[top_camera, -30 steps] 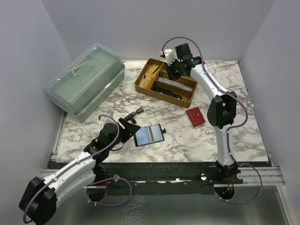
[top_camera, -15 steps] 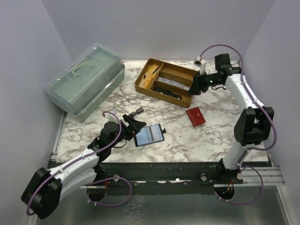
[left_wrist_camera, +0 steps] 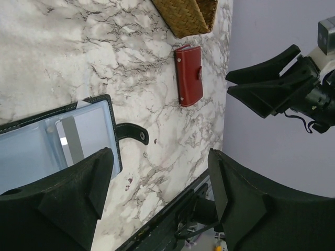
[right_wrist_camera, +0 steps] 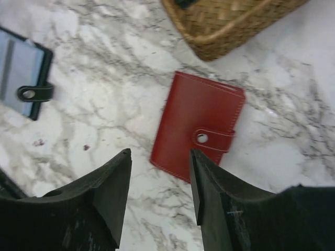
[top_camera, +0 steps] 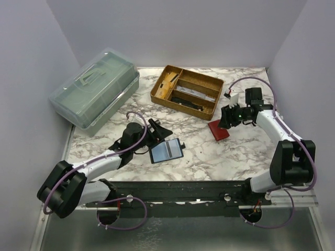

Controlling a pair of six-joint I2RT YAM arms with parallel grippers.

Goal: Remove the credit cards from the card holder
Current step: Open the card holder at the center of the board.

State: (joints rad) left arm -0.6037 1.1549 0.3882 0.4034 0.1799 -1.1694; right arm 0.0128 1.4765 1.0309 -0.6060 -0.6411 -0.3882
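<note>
Swung back from the basket (top_camera: 187,91), the right gripper (top_camera: 226,117) now hangs over the red wallet (top_camera: 218,130). The left gripper (top_camera: 158,130) sits just beside the open black holder (top_camera: 157,155), with a card (top_camera: 170,149) still in it. Left wrist: jaws spread wide and empty, one finger (left_wrist_camera: 68,198) over the holder's edge, the striped card in its sleeve. Right wrist: jaws apart and empty above the snapped-shut wallet.

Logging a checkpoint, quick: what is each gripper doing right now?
Left gripper: open, holding nothing, by the open black card holder.
Right gripper: open, holding nothing, above the closed red wallet.
</note>
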